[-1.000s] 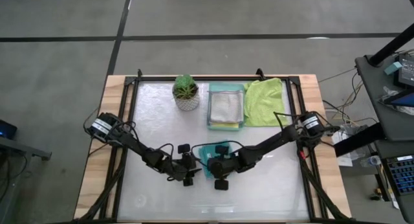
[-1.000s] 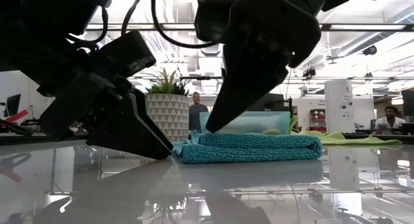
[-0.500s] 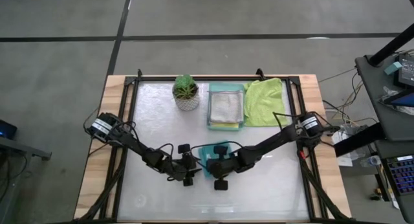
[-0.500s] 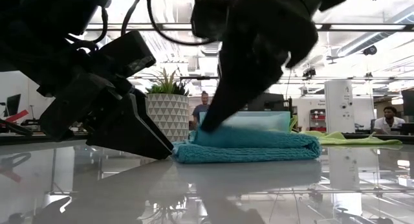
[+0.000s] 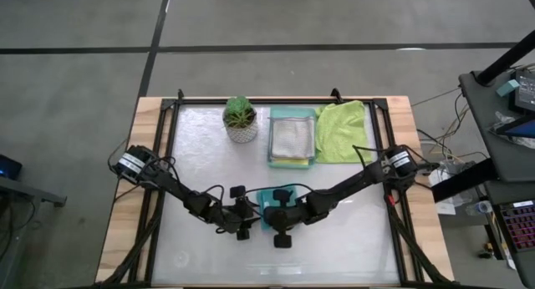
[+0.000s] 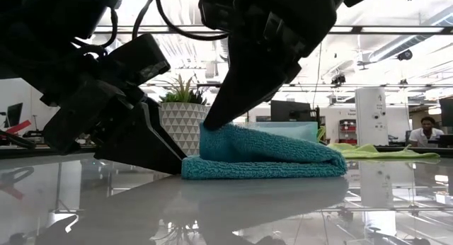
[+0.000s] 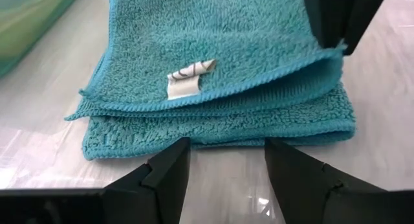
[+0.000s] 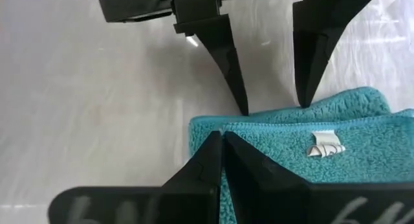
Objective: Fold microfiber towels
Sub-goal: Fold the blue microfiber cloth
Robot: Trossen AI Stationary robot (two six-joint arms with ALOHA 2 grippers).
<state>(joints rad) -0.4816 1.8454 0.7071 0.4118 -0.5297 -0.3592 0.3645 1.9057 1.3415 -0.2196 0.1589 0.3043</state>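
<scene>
Towel work, teal one: teal towel [image 5: 271, 196] lying folded in layers on the surface [image 5: 334, 239], just toward 6 o'clock from centre in the high view. Pinching its upper layer at the corner with the right end effector [image 8: 220, 144], fingers pressed together on the cloth, and lifting that corner off the lower layers, probably to carry it across for another fold or to square the edge. Hovering the left end effector [image 7: 226, 146] just beside the towel's near edge, fingers spread with tips low at the surface and nothing between them, probably waiting to pin the lower layers so the stack is not sliding while the corner is being pulled.

Sitting well apart at 12 to 1 o'clock: mint tray [image 5: 271, 143] carrying a pale grey towel [image 5: 292, 137] with a yellow edge [image 5: 292, 164] peeking under it, likely finished pieces. Lying loose beside the tray at 1 to 2 o'clock: lime green towel [image 5: 341, 130], looking not yet folded. Standing at 11 o'clock: potted plant [image 5: 240, 114].

Showing overall layout only in the high view, with arms hiding the grip. Showing the raised corner and the hump in the cloth in the low view. Showing the white label [image 7: 187, 78] and the separate layer edges in the left wrist view. Confirming the closed pinch and the left fingers' gap in the right wrist view.
</scene>
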